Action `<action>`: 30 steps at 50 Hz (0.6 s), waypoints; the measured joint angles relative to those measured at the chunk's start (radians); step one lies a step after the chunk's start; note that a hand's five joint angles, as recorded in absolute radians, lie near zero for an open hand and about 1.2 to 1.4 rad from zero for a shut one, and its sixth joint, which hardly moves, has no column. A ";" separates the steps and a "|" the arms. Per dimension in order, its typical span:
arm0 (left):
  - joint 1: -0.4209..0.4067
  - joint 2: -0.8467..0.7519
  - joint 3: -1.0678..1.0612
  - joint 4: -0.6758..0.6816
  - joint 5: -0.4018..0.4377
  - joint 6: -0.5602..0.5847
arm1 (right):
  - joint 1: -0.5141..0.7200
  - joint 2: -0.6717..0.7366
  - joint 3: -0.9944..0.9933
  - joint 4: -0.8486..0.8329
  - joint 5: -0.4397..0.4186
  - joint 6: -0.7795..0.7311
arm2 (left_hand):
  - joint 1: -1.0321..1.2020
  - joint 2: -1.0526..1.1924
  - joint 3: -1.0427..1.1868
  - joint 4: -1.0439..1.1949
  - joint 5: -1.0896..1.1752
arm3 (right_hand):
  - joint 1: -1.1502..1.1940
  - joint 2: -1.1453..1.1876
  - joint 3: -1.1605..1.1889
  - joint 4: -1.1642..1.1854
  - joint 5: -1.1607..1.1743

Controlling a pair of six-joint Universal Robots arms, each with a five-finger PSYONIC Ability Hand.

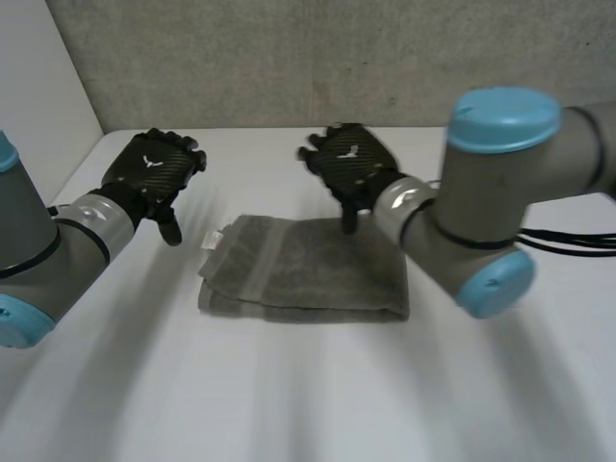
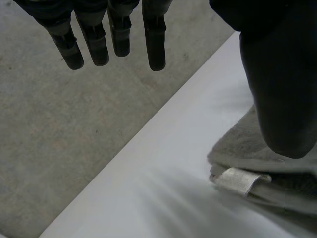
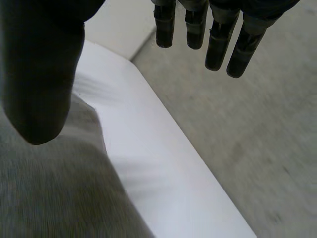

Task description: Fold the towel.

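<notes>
The grey towel (image 1: 303, 269) lies folded in the middle of the head view, flat on the white table (image 1: 308, 395). Its long axis runs from the left of the frame to the right. The folded layers show as stacked edges along its near side and at its left end. A small pale label (image 1: 214, 239) sticks out as a loop at the upper left corner of the towel. In the left wrist view the label (image 2: 237, 179) sits between two layers of the towel (image 2: 233, 148), and no writing can be read on it.

The left hand (image 1: 149, 173) hangs at the upper left of the frame, beside the towel's left end and apart from it. Its fingers (image 2: 94, 44) are straight and spread away from the thumb, holding nothing. The right hand (image 1: 351, 164) is at the upper middle, over the towel's far long edge. Its fingers (image 3: 218, 44) are also straight, with nothing between them. The thumb points down at the towel (image 3: 54, 198); whether it touches cannot be told.

Bare table fills the lower part of the frame and both sides of the towel. A strip of bare table also lies between the towel and the speckled grey wall (image 1: 289, 58). The right arm's elbow (image 1: 491, 202) hangs at the right of the frame, by the towel's right end.
</notes>
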 measured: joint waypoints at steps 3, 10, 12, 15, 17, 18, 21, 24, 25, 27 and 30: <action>-0.016 0.000 -0.001 0.000 0.000 0.000 | -0.041 -0.047 0.085 0.009 0.001 0.008 | 0.000 0.000 0.001 0.001 0.001 | 0.000 0.000 0.000 0.000 0.000; -0.057 -0.004 -0.007 0.001 0.000 0.000 | -0.099 -0.107 0.321 0.008 -0.005 0.038 | 0.002 0.002 0.002 0.002 0.002 | 0.012 0.006 0.002 0.005 0.007; -0.065 -0.006 -0.009 0.002 0.000 0.000 | -0.104 -0.111 0.373 -0.009 -0.006 0.046 | 0.002 0.002 0.002 0.002 0.002 | 0.048 0.036 0.028 0.024 0.042; -0.075 -0.010 -0.012 0.005 0.000 0.000 | -0.109 -0.111 0.441 -0.047 -0.006 0.055 | 0.002 0.002 0.002 0.002 0.002 | 0.118 0.106 0.103 0.095 0.124; -0.078 -0.012 -0.015 0.007 0.000 0.000 | -0.111 -0.106 0.475 -0.077 -0.006 0.058 | 0.002 0.002 0.002 0.002 0.002 | 0.173 0.167 0.166 0.156 0.186; -0.079 -0.012 -0.016 0.007 -0.001 0.000 | -0.112 -0.102 0.491 -0.094 -0.005 0.058 | 0.002 0.002 0.002 0.002 0.002 | 0.201 0.200 0.199 0.194 0.221; -0.080 -0.014 -0.019 0.009 -0.001 0.000 | -0.114 -0.088 0.521 -0.131 0.001 0.058 | 0.002 0.002 0.002 0.002 0.002 | 0.289 0.281 0.276 0.271 0.296; -0.080 -0.014 -0.023 0.009 -0.001 0.000 | -0.115 -0.071 0.538 -0.155 0.017 0.057 | 0.002 0.002 0.002 0.002 0.002 | 0.511 0.503 0.494 0.470 0.495; -0.080 -0.014 -0.023 0.009 -0.001 0.000 | -0.116 -0.067 0.539 -0.159 0.021 0.056 | 0.002 0.002 0.002 0.002 0.002 | 0.609 0.604 0.590 0.586 0.612; -0.080 -0.014 -0.025 0.010 -0.002 0.000 | -0.118 -0.060 0.542 -0.167 0.037 0.055 | 0.002 0.002 0.002 0.002 0.002 | 0.879 0.875 0.869 0.869 0.895; -0.080 -0.013 -0.026 0.010 -0.002 0.000 | -0.131 -0.057 0.543 -0.173 0.070 0.053 | 0.002 0.002 0.002 0.002 0.002 | 1.028 1.000 1.064 1.058 1.075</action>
